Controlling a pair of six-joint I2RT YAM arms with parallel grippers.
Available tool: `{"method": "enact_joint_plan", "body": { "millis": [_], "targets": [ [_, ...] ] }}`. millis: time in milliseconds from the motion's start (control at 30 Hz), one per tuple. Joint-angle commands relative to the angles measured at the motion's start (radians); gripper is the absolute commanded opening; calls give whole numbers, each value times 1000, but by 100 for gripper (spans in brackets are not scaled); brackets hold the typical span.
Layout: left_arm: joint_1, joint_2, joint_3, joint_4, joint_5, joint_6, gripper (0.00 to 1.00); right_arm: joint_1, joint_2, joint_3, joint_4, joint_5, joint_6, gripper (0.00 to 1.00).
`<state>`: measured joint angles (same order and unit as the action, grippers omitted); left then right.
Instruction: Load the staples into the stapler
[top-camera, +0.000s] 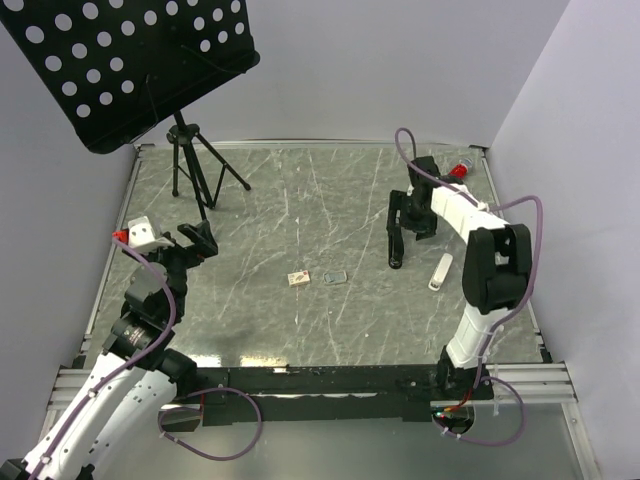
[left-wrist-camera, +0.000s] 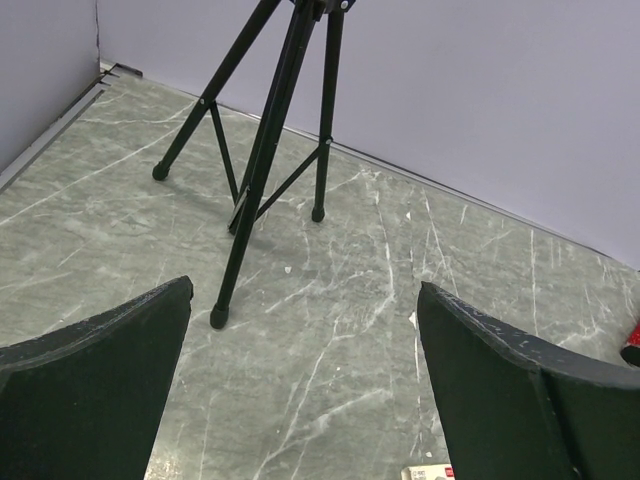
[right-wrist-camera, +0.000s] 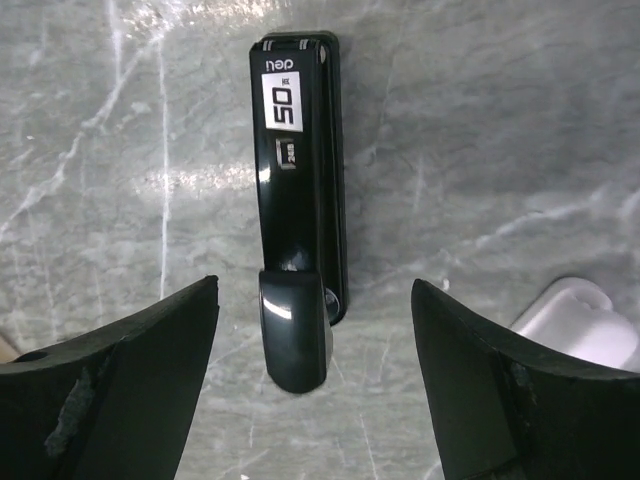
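The right end effector (right-wrist-camera: 313, 335) hangs over the stapler (right-wrist-camera: 298, 190) with its fingers (right-wrist-camera: 110, 400) spread wide on either side, holding nothing and not touching it. The stapler lies flat and closed on the counter (top-camera: 300, 200), right of centre in the top view. The cream staples box (top-camera: 298, 278) sits at about 9 o'clock from the stapler, well apart from it, with the small greyish tray (top-camera: 334, 277) just beside the box. A white bar (top-camera: 441, 271) lies at about 4 o'clock from the stapler. The left end effector (top-camera: 198, 240) is raised at the counter's 9 o'clock edge, open wide and empty. It faces a tripod (left-wrist-camera: 265, 150).
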<state>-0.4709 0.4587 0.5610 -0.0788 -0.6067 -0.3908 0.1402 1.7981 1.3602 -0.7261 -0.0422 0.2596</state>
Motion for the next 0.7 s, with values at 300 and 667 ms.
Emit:
{"method": "enact_joint_plan", "body": {
  "millis": [300,667],
  "targets": [
    [3,-28,2,27,21,-20,99,64,152,132,-56,31,-16,46],
    [5,-9,-1,31,33,-16,99,153,-54,57,-38,123,-92,0]
  ]
}}
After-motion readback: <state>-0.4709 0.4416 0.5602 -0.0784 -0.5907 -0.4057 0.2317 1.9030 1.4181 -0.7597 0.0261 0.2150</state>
